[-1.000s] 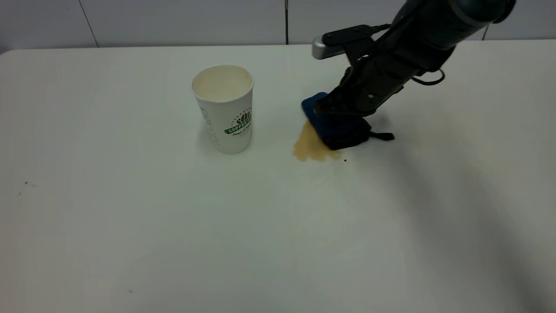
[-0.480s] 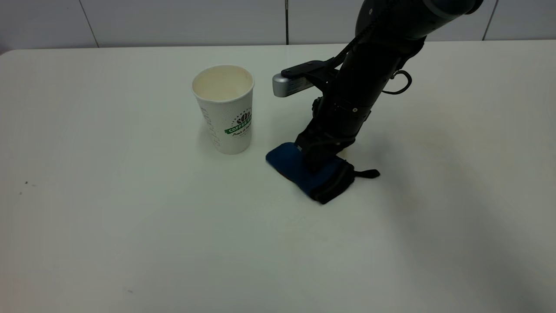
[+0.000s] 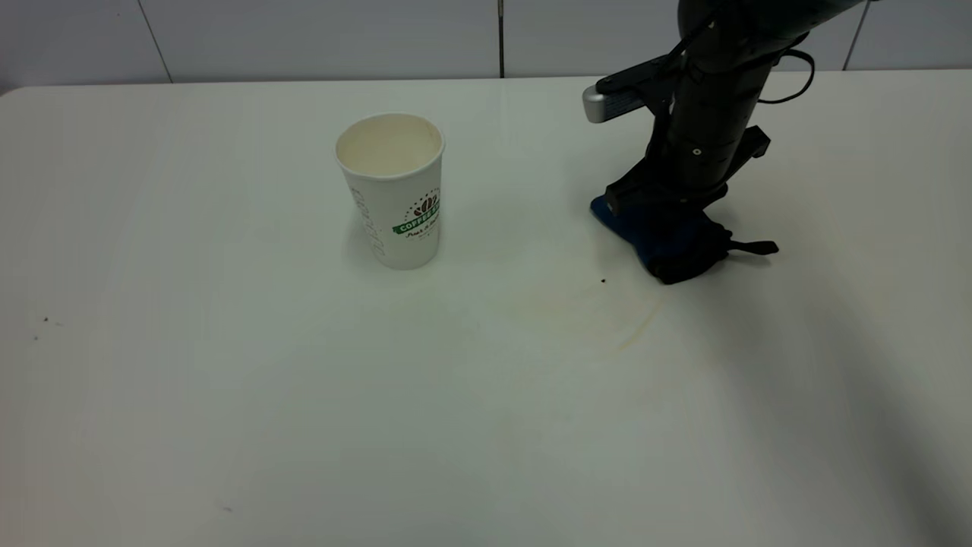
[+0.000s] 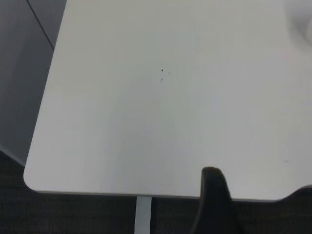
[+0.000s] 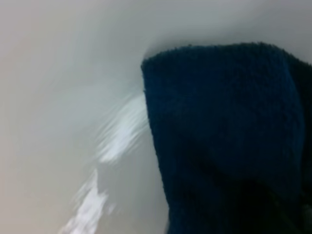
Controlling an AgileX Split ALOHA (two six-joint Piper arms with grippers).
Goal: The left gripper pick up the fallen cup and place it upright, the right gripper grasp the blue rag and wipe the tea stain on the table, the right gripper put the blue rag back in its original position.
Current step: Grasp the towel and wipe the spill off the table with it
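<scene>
In the exterior view I see the cup [image 3: 393,190] upright left of centre, empty, while my right gripper [image 3: 659,209] clamps the blue rag [image 3: 672,241] on the table [image 3: 304,395] at upper right. The left wrist view shows one finger [image 4: 214,202] of the left gripper; the gripper is open. The rag [image 5: 229,136] fills about half the right wrist view.

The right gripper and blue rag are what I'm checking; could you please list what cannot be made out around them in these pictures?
- Right gripper: in the exterior view its fingertips are hidden against the dark blue rag, so its grip is unclear.
- Right wrist view: the rag fills about half the frame; the fingers are out of sight, and the table beside it is blurred.
- Tea stain: only a faint tan arc shows on the table.
- Left gripper: cut off by the edge of the left wrist view.
</scene>
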